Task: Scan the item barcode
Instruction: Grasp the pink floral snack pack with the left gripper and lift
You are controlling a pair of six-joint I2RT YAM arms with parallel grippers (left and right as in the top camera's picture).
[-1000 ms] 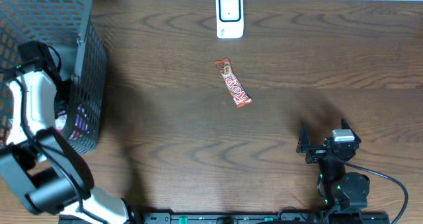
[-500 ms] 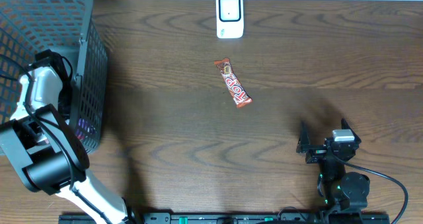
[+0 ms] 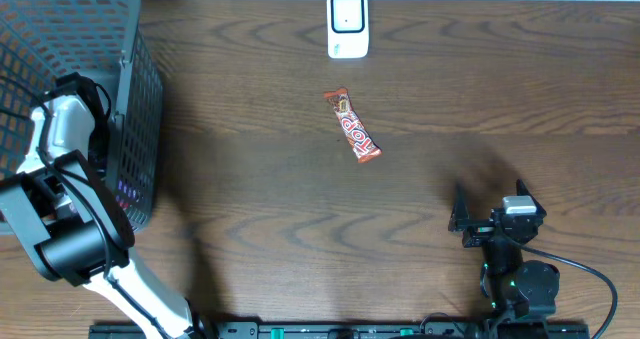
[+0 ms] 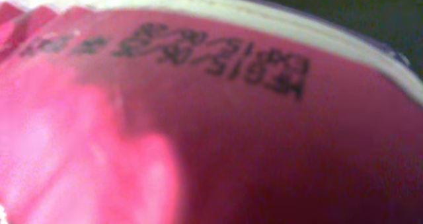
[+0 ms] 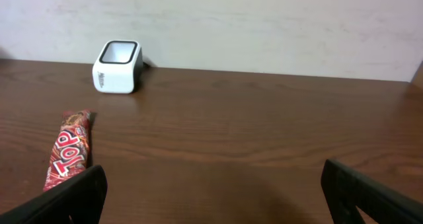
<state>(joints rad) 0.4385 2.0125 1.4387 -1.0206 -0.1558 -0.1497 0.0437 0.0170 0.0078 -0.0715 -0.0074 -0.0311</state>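
- A grey mesh basket [image 3: 140, 99] stood at the left of the wood-grain table [image 3: 250, 199], with a white scanner [image 3: 348, 23] and a glossy bar [image 3: 353, 126] well apart from it
- Our left arm [image 3: 60, 139] reached into the basket; we could not tell its gripper's state
- A crinkled pink packet [image 4: 198, 131] filled its camera
- Our right gripper [image 3: 490, 214] sat wide open

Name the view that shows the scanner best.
Right wrist: the scanner appears largest, with top window and side visible. Overhead shows it small, from above only. Left wrist shows only a pink wrapper.
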